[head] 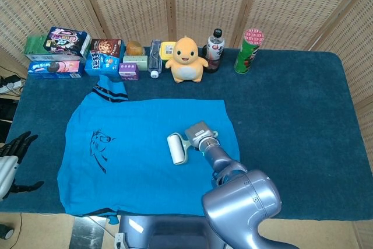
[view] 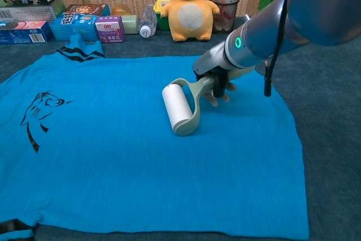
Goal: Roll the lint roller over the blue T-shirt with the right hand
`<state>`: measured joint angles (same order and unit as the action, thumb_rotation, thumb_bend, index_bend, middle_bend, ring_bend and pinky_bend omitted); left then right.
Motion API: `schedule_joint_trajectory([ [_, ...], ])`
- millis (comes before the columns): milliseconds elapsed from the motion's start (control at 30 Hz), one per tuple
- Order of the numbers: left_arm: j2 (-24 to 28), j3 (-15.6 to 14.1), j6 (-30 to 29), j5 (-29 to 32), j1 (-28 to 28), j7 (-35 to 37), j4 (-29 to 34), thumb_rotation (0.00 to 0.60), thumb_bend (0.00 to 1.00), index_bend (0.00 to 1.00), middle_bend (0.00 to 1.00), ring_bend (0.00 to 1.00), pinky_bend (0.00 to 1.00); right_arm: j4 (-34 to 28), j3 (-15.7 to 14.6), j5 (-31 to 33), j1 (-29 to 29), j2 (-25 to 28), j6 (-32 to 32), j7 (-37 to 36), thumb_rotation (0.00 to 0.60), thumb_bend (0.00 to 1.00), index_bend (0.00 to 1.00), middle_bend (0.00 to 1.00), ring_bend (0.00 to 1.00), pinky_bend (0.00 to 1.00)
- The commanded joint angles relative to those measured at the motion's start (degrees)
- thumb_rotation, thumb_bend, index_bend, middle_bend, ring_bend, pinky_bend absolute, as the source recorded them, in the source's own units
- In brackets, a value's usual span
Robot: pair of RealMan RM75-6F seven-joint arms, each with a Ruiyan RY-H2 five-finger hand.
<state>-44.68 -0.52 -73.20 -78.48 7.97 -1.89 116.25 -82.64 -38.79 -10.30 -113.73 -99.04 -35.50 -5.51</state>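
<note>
— Holding what, and where does it sit?

— Holding the lint roller [view: 181, 108] by its pale handle in my right hand [view: 217, 83], fingers wrapped round the grip. Its white drum lies on the blue T-shirt [view: 113, 156], right of the middle, and seems to touch the cloth. The T-shirt is spread flat on the dark blue table cover [head: 291, 121].

— How will they handle?

— I judge the roller light and stiff, so the handle is the place to hold; the drum is sticky paper and should stay untouched. The shirt is thin and soft, and may bunch or lift with the drum if I press hard.

— Your other hand?

— My left hand [head: 13, 154] is held above the table's left edge, fingers apart, holding nothing.

— And further back?

— Snack boxes [head: 76, 53], a yellow plush toy [head: 185, 59] and a bottle [head: 214, 48] along the far edge.
</note>
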Motion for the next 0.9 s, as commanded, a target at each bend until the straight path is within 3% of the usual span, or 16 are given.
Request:
schedule_joint_trajectory([
  [33,-0.04,-0.01,0.00,-0.02,0.02,-0.08,0.04,0.600,0.14,0.00,0.00,0.00,0.08,0.44,-0.83,4.82,2.18,-1.24,-1.08,6.90,0.600,1.00,0.60,0.78,0.73,1.00],
  [367,-0.14,-0.17,-0.08,-0.19,-0.02,-0.56,0.29,0.600,0.14,0.00,0.00,0.00,0.08,3.45,-2.63,13.60,6.38,-1.09,-3.28,19.39,0.600,1.00,0.61,0.78,0.73,1.00],
  [600,-0.34,-0.42,-0.62,-0.96,-0.27,-1.13,0.60,0.600,0.14,0.00,0.00,0.00,0.08,5.95,-2.64,15.54,11.87,2.23,-3.10,25.48,0.600,1.00,0.61,0.78,0.73,1.00],
  [900,-0.44,-0.58,-0.55,-1.09,-0.25,-1.62,0.88,0.600,0.14,0.00,0.00,0.00,0.08,4.48,1.52,13.22,15.69,9.41,-1.97,29.61,0.600,1.00,0.61,0.78,0.73,1.00],
])
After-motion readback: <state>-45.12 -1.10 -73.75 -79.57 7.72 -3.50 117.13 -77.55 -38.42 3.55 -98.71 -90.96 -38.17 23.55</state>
